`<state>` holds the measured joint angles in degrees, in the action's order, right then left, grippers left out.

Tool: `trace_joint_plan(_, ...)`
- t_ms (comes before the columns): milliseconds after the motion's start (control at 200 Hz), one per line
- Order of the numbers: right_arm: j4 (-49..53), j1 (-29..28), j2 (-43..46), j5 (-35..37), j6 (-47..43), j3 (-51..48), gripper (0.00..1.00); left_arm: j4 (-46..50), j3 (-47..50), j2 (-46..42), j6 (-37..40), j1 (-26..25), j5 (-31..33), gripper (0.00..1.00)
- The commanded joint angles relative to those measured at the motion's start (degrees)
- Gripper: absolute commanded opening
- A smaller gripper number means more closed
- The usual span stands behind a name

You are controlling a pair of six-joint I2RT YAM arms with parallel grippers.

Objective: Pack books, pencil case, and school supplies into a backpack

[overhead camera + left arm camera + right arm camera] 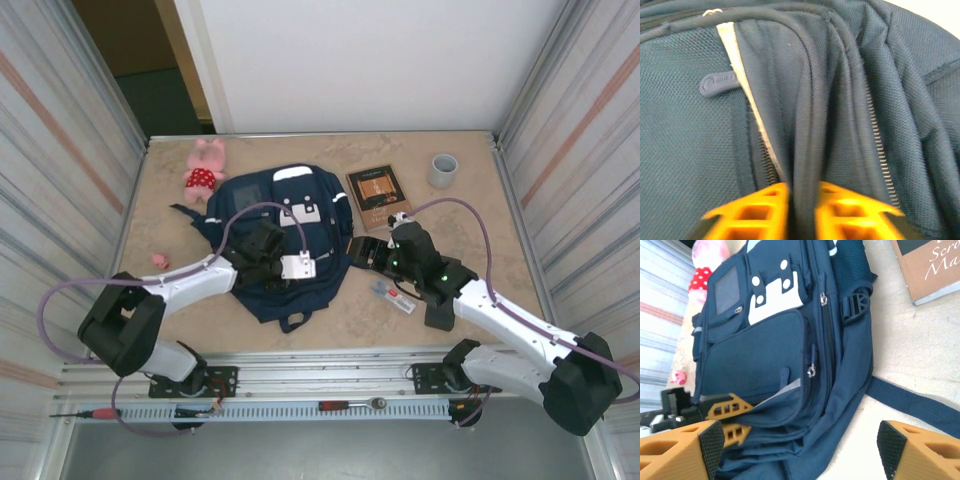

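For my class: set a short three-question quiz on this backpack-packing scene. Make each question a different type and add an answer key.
1. True or false: the left gripper is shut on a fold of the large navy blue fabric backpack.
2. Where does the thin dark brown paperback book with orange-gold print lie? A) inside the backpack B) on the beige table, to the right of the backpack C) in the left gripper's grip
3. Fill in: the right gripper has its jaws ____.
Key: 1 true; 2 B; 3 open.
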<state>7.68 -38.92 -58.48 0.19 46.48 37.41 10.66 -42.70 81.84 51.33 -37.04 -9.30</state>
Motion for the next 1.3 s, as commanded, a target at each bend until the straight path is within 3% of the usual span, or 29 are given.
trace_joint_plan(0,-1.12,0.22,1.20,0.46,-0.73,-0.62,0.81,2.78,-1.07,-5.93,-1.00,0.52,-0.54,0.00)
trace_joint_plan(120,-3.36,3.91,1.11,-4.40,-4.35,-1.20,0.81,10.28,-5.08,-11.66,-3.51,5.05,-12.28,0.00)
trace_joint_plan(291,-5.31,11.67,-2.33,-17.27,-14.91,0.23,0.77,17.25,-9.75,-18.14,-3.55,13.93,-27.85,0.00)
trace_joint_plan(551,-7.48,15.57,-8.69,-29.71,-39.44,2.75,0.74,19.08,-13.92,-21.72,-5.86,23.34,-41.98,0.00)
trace_joint_plan(757,-9.37,15.60,-14.26,-32.15,-50.05,2.56,0.69,19.30,-15.99,-22.40,-6.05,27.17,-46.81,0.00)
trace_joint_plan(1298,-20.64,17.01,-27.10,-35.43,-56.22,5.36,0.66,19.90,-16.69,-22.68,-5.45,27.54,-49.94,0.00)
